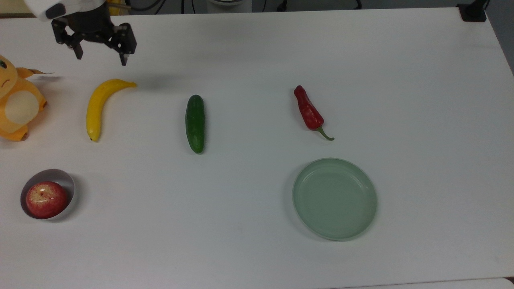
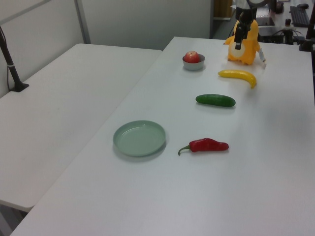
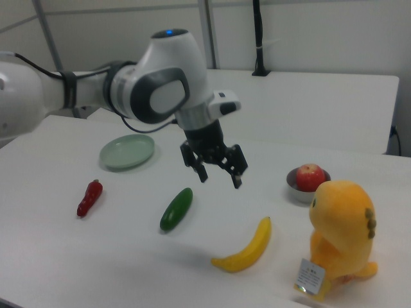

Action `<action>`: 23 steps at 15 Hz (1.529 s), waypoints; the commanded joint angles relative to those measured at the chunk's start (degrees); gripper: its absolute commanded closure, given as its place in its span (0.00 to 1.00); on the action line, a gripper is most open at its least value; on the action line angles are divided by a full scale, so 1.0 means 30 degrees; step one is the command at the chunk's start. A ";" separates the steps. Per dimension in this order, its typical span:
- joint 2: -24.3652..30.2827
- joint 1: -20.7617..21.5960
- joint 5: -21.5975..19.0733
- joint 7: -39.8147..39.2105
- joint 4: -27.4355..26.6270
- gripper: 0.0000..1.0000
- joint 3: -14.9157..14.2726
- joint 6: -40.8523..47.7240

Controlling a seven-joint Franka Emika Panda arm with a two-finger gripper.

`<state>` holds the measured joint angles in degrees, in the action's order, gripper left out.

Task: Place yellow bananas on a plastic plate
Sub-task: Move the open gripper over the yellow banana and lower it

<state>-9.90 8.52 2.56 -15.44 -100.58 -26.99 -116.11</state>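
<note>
Claw (image 1: 101, 58) spread and holding nothing, hanging above the bench (image 1: 257, 241) just beyond the banana's stem end. Banana (image 1: 98, 106): smooth, curved, bright yellow, lying flat between the orange plush toy (image 1: 16, 105) and the cucumber (image 1: 195, 123). Pale green plate (image 1: 334, 198) sits well apart from the banana, past the cucumber, open bench surface around it.
</note>
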 commanded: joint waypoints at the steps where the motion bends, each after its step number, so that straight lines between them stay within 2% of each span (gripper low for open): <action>1: -0.1091 -0.0463 -0.0090 -0.0184 -0.1305 0.00 -0.0378 -0.2543; 8: -0.3201 -0.2018 -0.1057 -0.0213 -0.1571 0.00 -0.0379 -0.4538; 13: -0.4139 -0.2078 -0.1086 -0.0126 -0.1893 0.00 -0.0349 -0.5505; 18: -0.4843 -0.2107 -0.1116 -0.0067 -0.2070 0.05 -0.0320 -0.6239; 20: -0.4931 -0.2195 -0.1087 -0.0126 -0.2157 0.19 -0.0291 -0.6268; 21: -0.5019 -0.2195 -0.1086 -0.0155 -0.2215 0.36 -0.0291 -0.6269; 23: -0.5020 -0.2195 -0.1115 -0.0126 -0.2275 0.76 -0.0203 -0.6269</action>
<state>-25.43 1.75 0.36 -15.38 -105.85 -27.66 -133.22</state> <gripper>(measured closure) 0.282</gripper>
